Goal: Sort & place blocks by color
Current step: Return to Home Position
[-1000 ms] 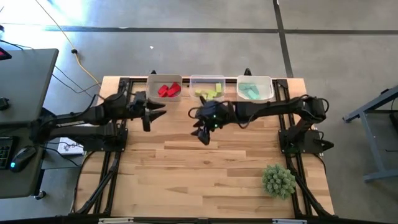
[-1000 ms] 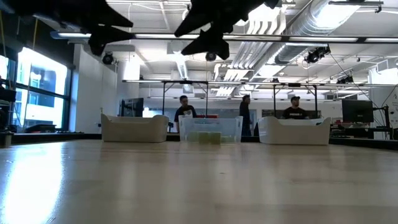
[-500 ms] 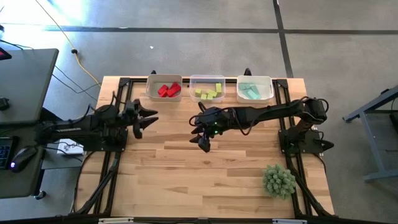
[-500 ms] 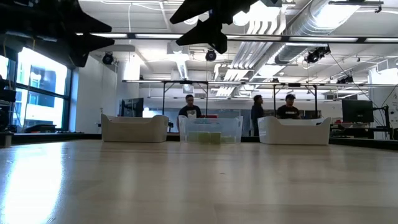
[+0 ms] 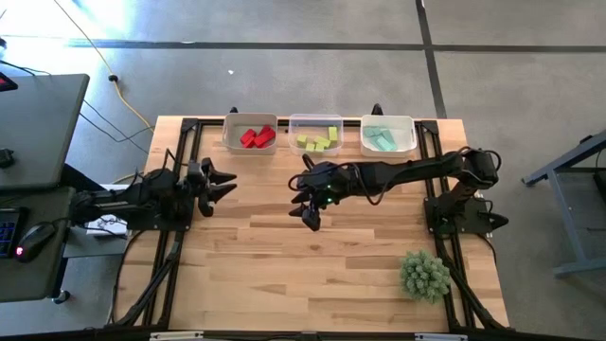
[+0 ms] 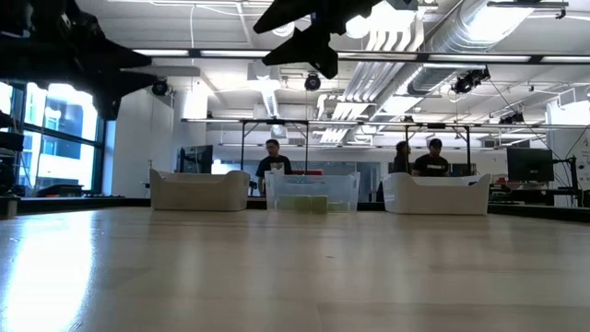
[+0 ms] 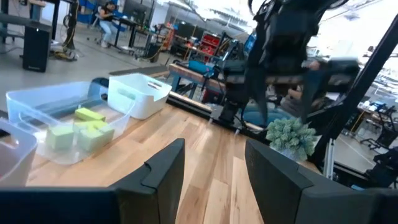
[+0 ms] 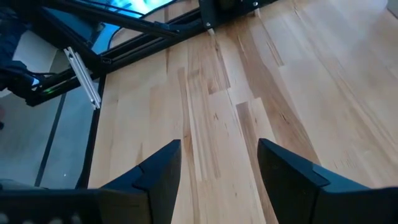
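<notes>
Three bins stand along the table's far edge. The left bin (image 5: 251, 136) holds red blocks (image 5: 256, 138), the middle bin (image 5: 316, 135) yellow-green blocks (image 7: 79, 129), the right bin (image 5: 387, 135) teal blocks (image 5: 381, 139). My left gripper (image 5: 223, 184) hangs open and level by the table's left edge, nothing between its fingers (image 7: 163, 167). My right gripper (image 5: 303, 203) hovers open above the table's middle, slanting down over bare wood (image 8: 217, 118), well in front of the middle bin.
A spiky green plant ball (image 5: 423, 275) sits near the table's right front corner. Black frame rails (image 5: 175, 237) run along both sides. In the low view the bins (image 6: 312, 193) line the far edge, with people beyond the table.
My left gripper has drawn back from in front of the red bin toward the table's left edge and has sunk lower, staying open and holding nothing.
</notes>
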